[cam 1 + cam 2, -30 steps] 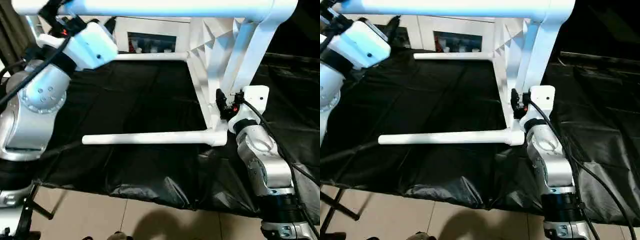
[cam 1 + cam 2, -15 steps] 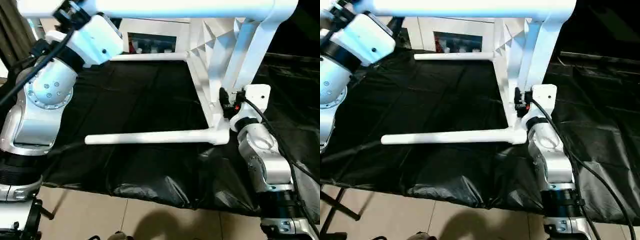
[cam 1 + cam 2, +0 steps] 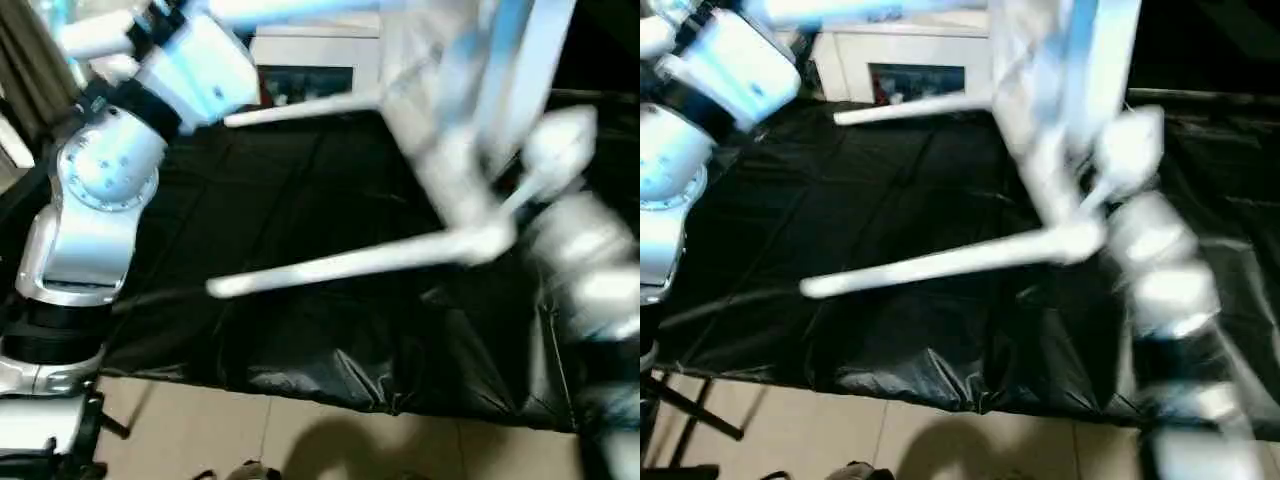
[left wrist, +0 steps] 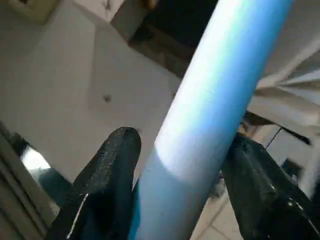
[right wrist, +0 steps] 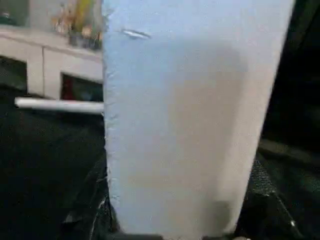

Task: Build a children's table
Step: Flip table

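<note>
The children's table (image 3: 470,150) stands on its side over the black-covered desk (image 3: 300,200), its tabletop (image 3: 1040,130) upright at about 1 o'clock in the head views and its legs pointing toward 9 o'clock. One leg (image 3: 360,262) reaches out low over the black sheet from its corner socket, slanting down toward its free end at about 8 o'clock; a second leg (image 3: 300,106) runs along the far side at 12 o'clock, in front of a white glass-door cabinet (image 3: 315,55); a third leg (image 4: 215,115) crosses the top edge at 11 o'clock. The left wrist view gives what the head views cannot: the left hand (image 4: 185,185) has its two black fingers (image 4: 107,175) set on either side of that top leg, closed around the tube. The right wrist view shows the right hand (image 5: 175,210) closed on a broad white part of the table, a black finger on each flank, with the far leg (image 5: 57,104) and the cabinet shelves behind. From the head, the right arm (image 3: 590,260) sits at 3 o'clock beside the lower corner socket, heavily smeared. Tiled floor (image 3: 300,440) shows at 6 o'clock. No writing can be read.
</note>
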